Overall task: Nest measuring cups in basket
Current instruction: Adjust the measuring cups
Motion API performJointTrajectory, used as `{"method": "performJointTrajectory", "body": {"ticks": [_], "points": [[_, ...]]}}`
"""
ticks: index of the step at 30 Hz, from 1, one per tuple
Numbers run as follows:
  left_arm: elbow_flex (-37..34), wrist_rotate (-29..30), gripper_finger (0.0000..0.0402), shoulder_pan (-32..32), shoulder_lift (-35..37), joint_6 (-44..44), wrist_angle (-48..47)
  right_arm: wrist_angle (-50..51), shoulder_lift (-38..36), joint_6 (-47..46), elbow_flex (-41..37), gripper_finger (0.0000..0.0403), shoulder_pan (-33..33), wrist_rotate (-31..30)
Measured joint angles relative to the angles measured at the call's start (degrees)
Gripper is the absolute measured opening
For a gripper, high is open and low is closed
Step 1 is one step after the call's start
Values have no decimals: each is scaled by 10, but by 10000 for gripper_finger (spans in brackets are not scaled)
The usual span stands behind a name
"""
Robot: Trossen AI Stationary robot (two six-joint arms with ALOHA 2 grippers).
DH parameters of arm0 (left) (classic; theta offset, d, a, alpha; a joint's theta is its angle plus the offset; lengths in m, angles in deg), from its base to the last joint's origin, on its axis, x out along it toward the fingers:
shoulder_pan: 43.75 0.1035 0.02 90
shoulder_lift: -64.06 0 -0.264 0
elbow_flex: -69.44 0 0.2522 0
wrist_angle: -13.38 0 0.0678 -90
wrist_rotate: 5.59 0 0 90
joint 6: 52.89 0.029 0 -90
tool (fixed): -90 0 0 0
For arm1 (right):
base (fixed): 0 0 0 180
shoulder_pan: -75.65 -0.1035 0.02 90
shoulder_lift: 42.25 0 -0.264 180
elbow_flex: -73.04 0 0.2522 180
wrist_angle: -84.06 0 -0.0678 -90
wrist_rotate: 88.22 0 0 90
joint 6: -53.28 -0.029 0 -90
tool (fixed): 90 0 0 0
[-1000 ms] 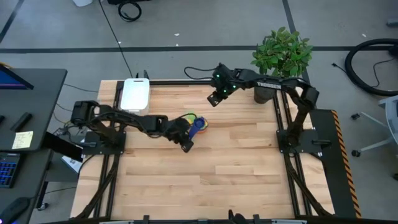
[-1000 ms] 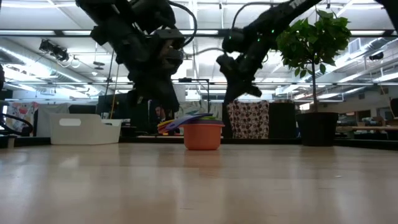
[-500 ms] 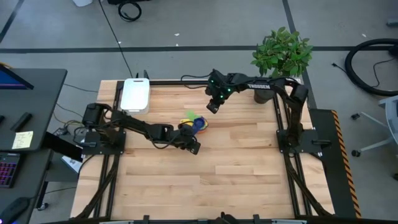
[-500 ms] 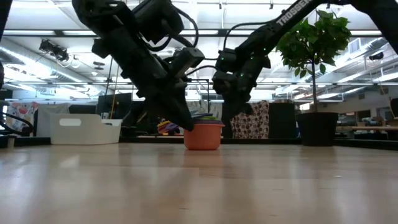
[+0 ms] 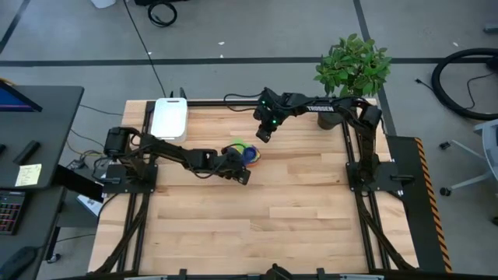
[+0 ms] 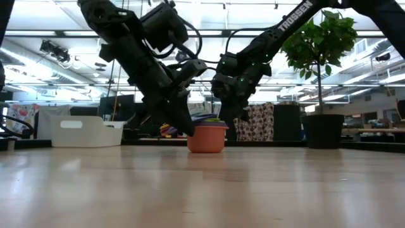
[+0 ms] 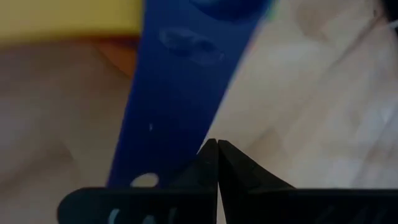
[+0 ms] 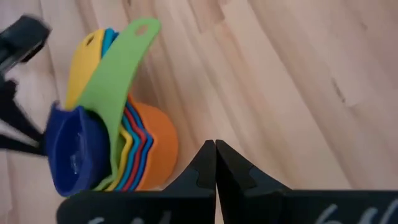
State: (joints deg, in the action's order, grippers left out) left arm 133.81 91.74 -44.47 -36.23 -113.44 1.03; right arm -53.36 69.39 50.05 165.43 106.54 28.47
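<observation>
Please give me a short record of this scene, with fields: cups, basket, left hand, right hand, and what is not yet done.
cups: nested in one stack on the table, orange cup outermost, dark blue cup on top
basket: white, at the table's far left corner, no cups in it
left hand: shut, low beside the stack, at the dark blue handle
right hand: shut, above the table beyond the stack, holding nothing
not yet done: the stack is not in the basket
</observation>
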Motion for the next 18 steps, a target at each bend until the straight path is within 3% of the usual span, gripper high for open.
{"method": "performJointTrajectory", "body": {"ticks": [11,18], "points": [[0,-2,4,56,0,49,0,-7,0,3,0,3,0,13],[0,-67,4,75,1,68,1,-9,0,2,0,3,2,19]]}}
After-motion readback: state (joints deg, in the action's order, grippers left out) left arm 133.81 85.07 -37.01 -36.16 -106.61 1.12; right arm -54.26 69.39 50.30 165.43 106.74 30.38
